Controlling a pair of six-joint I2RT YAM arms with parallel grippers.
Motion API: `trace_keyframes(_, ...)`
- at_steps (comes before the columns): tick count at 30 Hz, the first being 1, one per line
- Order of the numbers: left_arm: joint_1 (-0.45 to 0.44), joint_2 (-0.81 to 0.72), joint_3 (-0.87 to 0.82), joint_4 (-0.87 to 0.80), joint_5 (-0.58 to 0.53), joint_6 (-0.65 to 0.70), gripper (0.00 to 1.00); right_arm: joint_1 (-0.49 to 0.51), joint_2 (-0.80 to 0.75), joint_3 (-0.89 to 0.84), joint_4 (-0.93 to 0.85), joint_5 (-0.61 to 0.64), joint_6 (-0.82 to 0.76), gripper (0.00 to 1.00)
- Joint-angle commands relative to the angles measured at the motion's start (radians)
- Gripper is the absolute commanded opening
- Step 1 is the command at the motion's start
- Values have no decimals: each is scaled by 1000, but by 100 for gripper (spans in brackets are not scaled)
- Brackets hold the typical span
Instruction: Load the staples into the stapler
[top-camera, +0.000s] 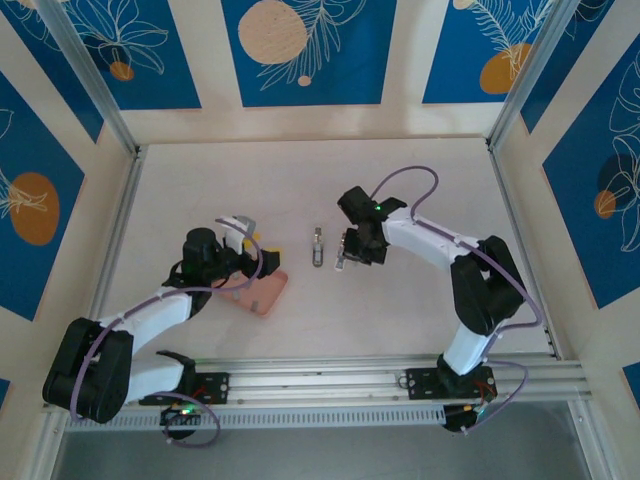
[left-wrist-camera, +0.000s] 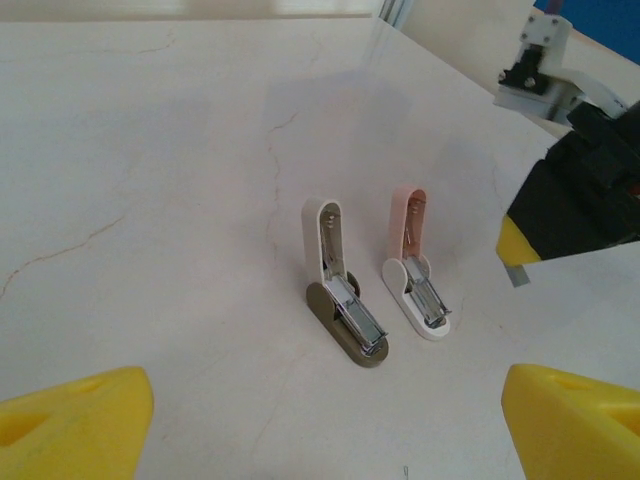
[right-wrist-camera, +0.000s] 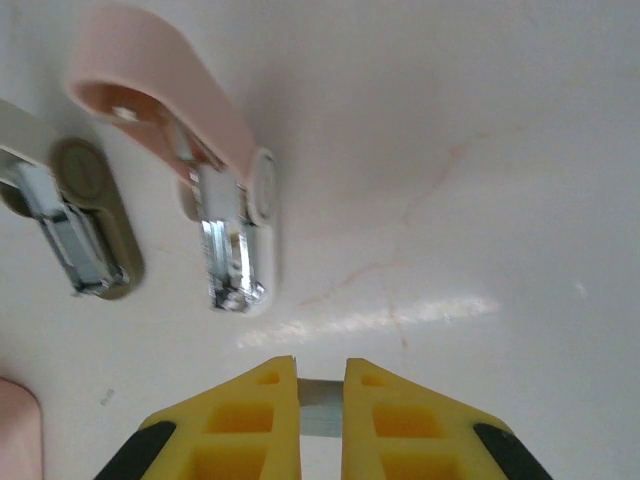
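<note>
Far left in the top view, the L gripper (top-camera: 257, 247) sits over the near-left part of the table (top-camera: 300, 180), at the far edge of the salmon-pink tray (top-camera: 263, 293). Its jaws stand wide: in the L wrist view the yellow fingers (left-wrist-camera: 75, 420) sit at the two bottom corners w/ nothing btwn them. They face two small staplers farther out on the tabletop.

Right of the tray, approx. mid-table, is the olive-base stapler (left-wrist-camera: 347, 312). It's hinged open, white lid tilted up, metal staple channel exposed along the base. Just beside it on the right, apart and roughly parallel, is the pink-lid stapler (left-wrist-camera: 417, 285). It has a white base and is also hinged open, pink lid raised and bare metal channel showing.

Right again, the R gripper (right-wrist-camera: 320, 385) hangs close to the pink-lid stapler, not touching it. Its yellow fingertips are pinched narrow on the staples (right-wrist-camera: 320, 408), a short grey metal strip clamped btwn the pads. In the R wrist view the strip sits just short of the open end of that stapler's channel, roughly in line w/ it. A corner of the tray shows bottom-left in that view.
</note>
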Motion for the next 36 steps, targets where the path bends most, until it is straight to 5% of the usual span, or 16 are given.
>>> trace_keyframes(1,-10,10,-17,48,-9,-11,90,19,45,60,8,38,12,14)
trace_keyframes(36,-8,19,-37,98,-23,-14,91,53,198,141,44,8,18,13)
